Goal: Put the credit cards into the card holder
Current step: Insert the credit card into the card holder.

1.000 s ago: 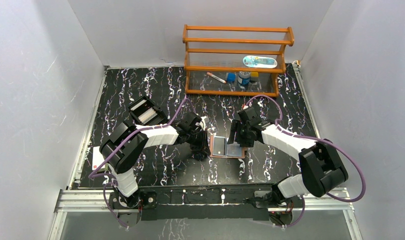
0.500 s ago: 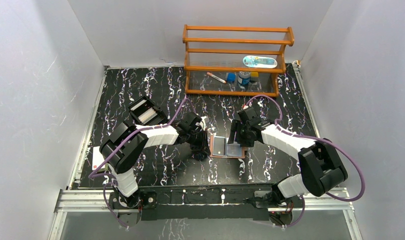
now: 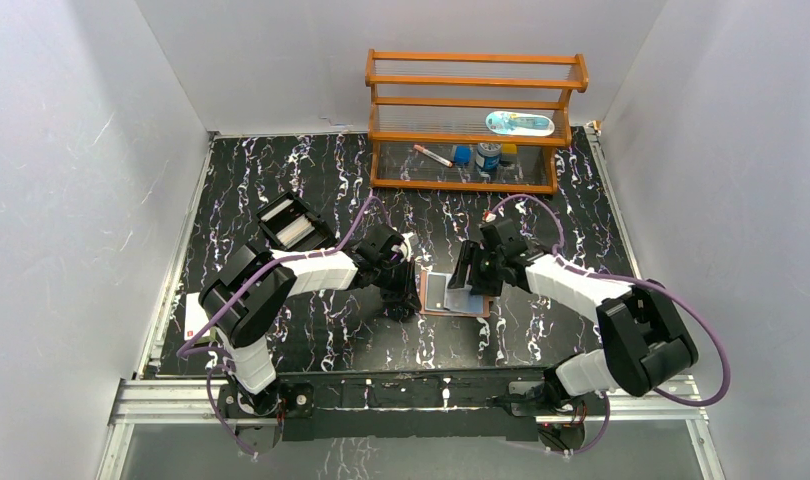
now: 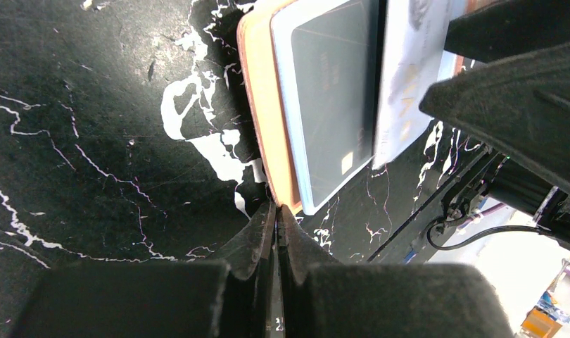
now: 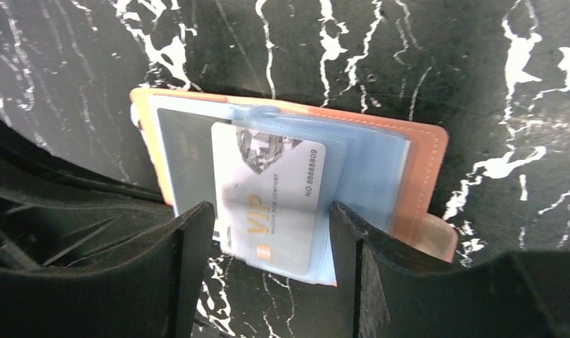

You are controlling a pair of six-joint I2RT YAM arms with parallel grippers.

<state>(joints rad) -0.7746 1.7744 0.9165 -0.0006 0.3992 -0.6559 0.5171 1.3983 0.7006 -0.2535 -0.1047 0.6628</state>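
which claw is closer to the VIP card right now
Right. The right claw straddles the VIP card, fingers either side. The left claw sits shut at the card holder's left edge.

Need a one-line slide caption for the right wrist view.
Right gripper open astride a pale VIP card lying partly in the open card holder on the black marbled table.

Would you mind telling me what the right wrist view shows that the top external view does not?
Only the right wrist view shows the VIP lettering and number on the pale card between the open right gripper fingers. Only the top view shows the wooden rack, the black tray and both arms. Both show the open card holder on the table.
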